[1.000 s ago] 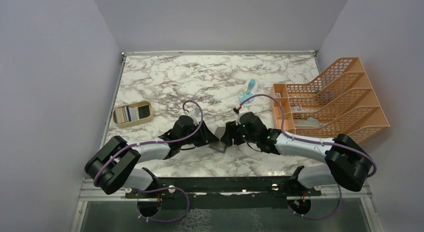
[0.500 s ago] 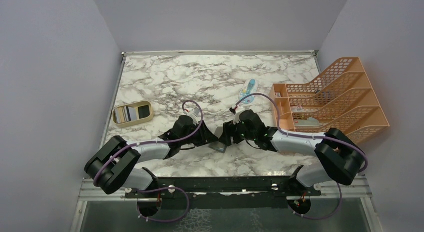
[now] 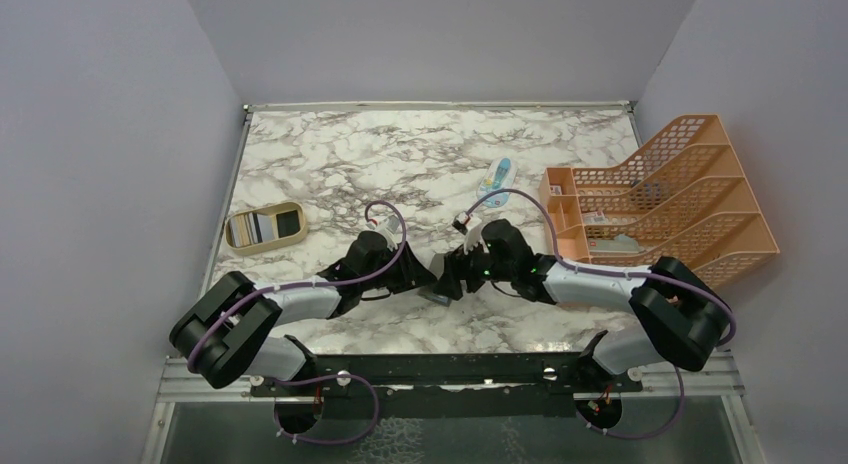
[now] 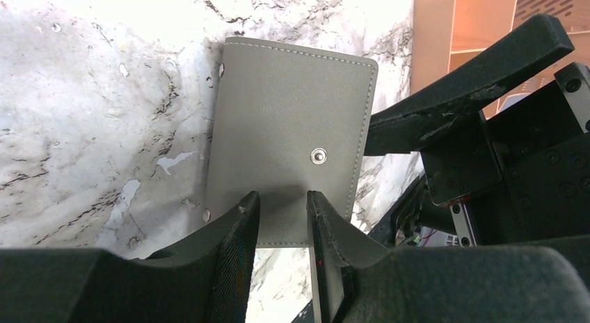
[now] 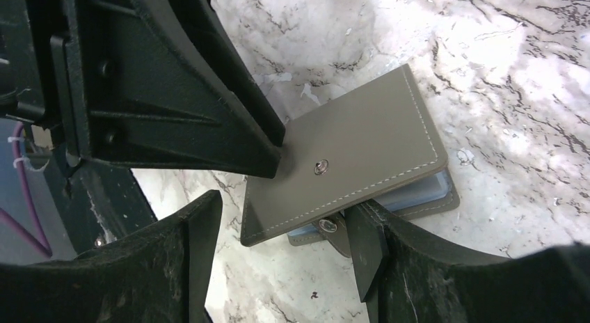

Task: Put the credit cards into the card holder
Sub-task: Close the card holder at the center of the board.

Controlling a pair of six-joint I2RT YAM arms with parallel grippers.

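Item 1: card holder [image 4: 292, 107]. Grey, with a stitched border. It lies flat on the marble surface [image 3: 330, 154] in the near middle, between my two arms. A metal snap stud [image 4: 319, 155] sits on the cover. In the right wrist view I see the cover raised a little along one edge, with pale blue pockets [image 5: 421, 192] showing beneath. The clasp tab [image 5: 335, 234] hangs loose, not snapped down.

Item 2: left end effector [image 4: 282, 198]. The fingers stand a narrow gap apart, with the tips over the holder's edge on top of the cover. Bare cover shows in the gap and I see nothing clamped. In the right wrist view one tip touches the cover just beside the stud.

Item 3: right end effector [image 5: 284, 205]. The fingers are spread wide and hold nothing. They stand on either side of the holder's corner where the tab is.

Item 4: credit cards [image 3: 252, 227]. I make out thin striped pieces in the left compartment of a tan oval tray [image 3: 236, 246] at the left of the surface, well apart from the holder. They are too small for me to confirm.

Item 5: light blue-and-white packet [image 3: 495, 180]. It lies beyond the right arm, toward the far side.

Item 6: orange mesh file rack [image 3: 700, 174]. It stands at the right edge, near the packet.
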